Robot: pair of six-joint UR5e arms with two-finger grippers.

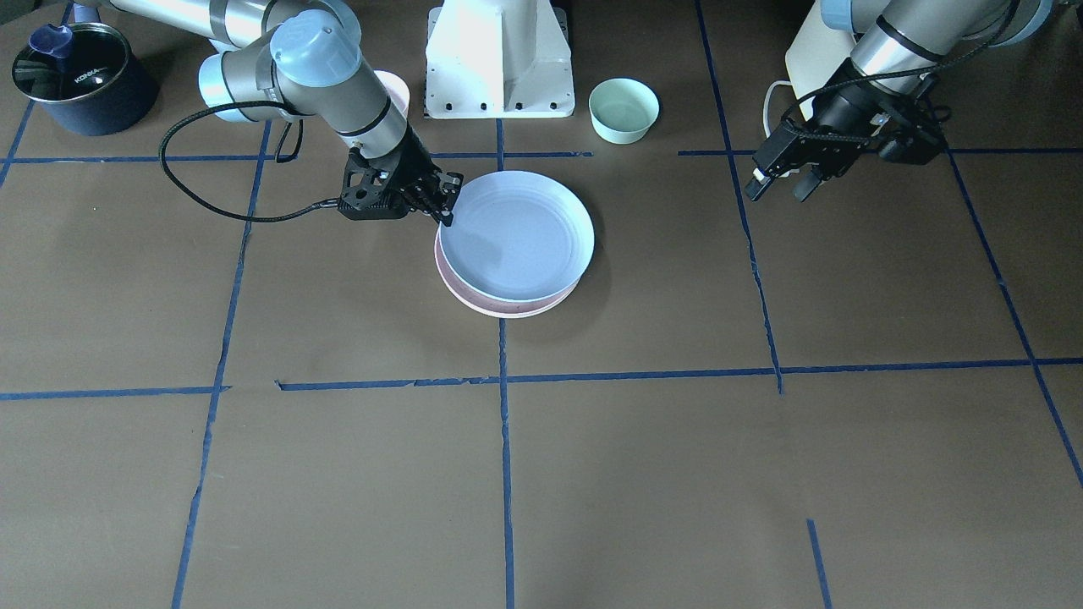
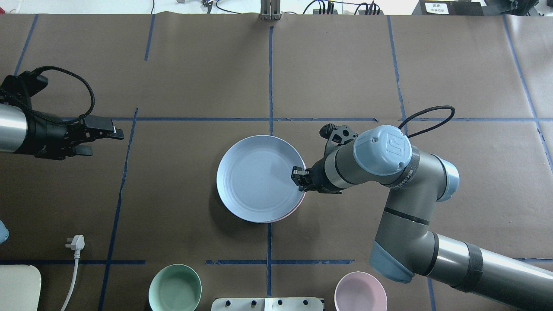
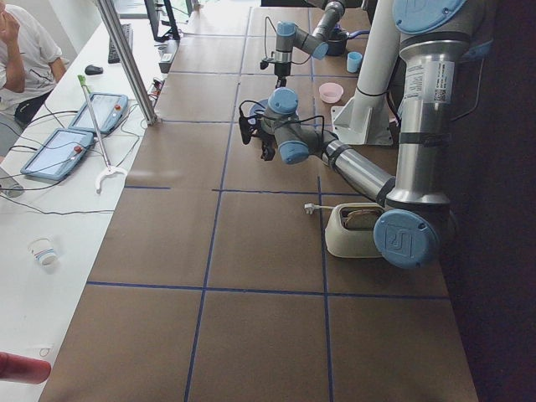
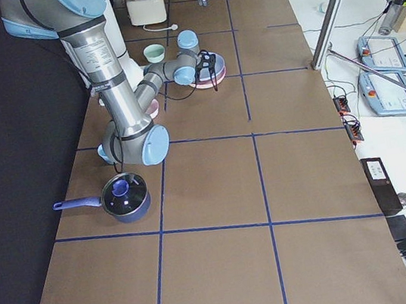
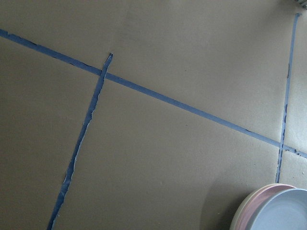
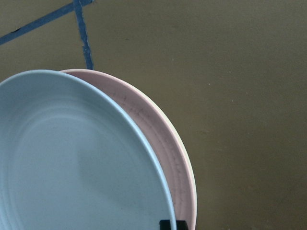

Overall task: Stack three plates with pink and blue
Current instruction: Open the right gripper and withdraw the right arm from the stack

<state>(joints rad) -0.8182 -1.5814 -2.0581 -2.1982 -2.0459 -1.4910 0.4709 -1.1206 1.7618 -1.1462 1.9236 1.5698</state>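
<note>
The right claw (image 2: 298, 177) pinches the rim of the blue plate (image 2: 255, 181) at about 3 o'clock in the overhead view, one finger inside the wall and one outside. Holding it by the edge leaves the plate's underside free to settle onto what lies below. The blue plate looks slightly tilted and sits off-centre over the pink plate (image 6: 163, 139), which shows as a crescent from roughly 3 to 5 o'clock. Under the pink one, the left wrist view shows a pale sliver that is probably the cream plate (image 5: 240, 216), so the stack looks nearly built at the middle of the tabletop (image 2: 194, 77). What seems left is to nudge the blue plate toward 4 o'clock, level it and let go.

The mint bowl (image 2: 175, 288) at 7 o'clock and the pink bowl (image 2: 360, 291) at 5 o'clock stand well apart from the stack, near the robot's edge. The tabletop from 9 through 12 to 2 o'clock is bare brown paper, which gives room to withdraw.

The left claw (image 1: 777, 193) hangs spread and empty far out at 9 o'clock.
</note>
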